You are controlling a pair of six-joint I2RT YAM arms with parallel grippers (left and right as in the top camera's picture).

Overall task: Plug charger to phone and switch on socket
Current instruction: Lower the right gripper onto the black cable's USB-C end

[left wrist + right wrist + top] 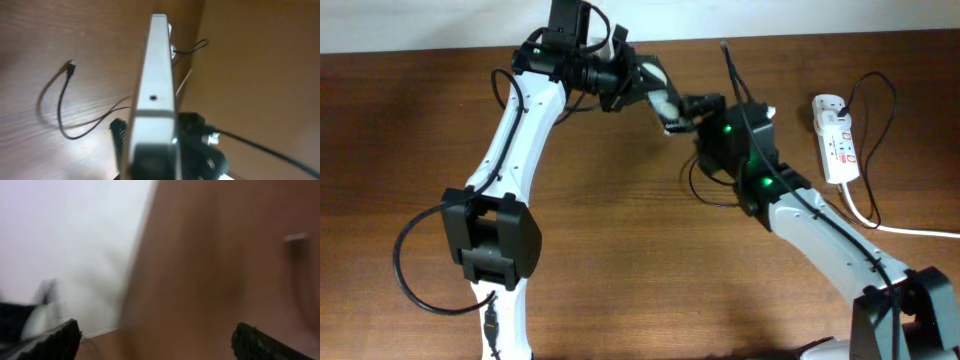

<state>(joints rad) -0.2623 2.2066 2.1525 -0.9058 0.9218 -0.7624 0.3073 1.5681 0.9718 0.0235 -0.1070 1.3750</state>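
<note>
1. The left gripper (150, 156) pinches the phone (156, 60) by its lower end. In the left wrist view the phone stands edge-on, rising straight out from between the fingers, with a small dark hole showing in its grey edge.
2. The charger (60, 112) lies loose on the table (620, 250), off to the left of the left fingers in that view. It curls in a loop, and its plug tip (70, 66) rests on the wood, well apart from the phone.
3. The right gripper (160, 341) has its fingers (62, 339) spread wide, one at each lower corner of the right wrist view, with nothing between them. That view is heavily blurred.
4. From overhead, the right gripper's fingers sit just beside the left gripper's fingers, near the far edge of the table.
5. The socket (838, 140) lies flat on the table, well apart from both grippers, out past the right gripper's side. A thick white cord (880, 222) runs from it.
</note>
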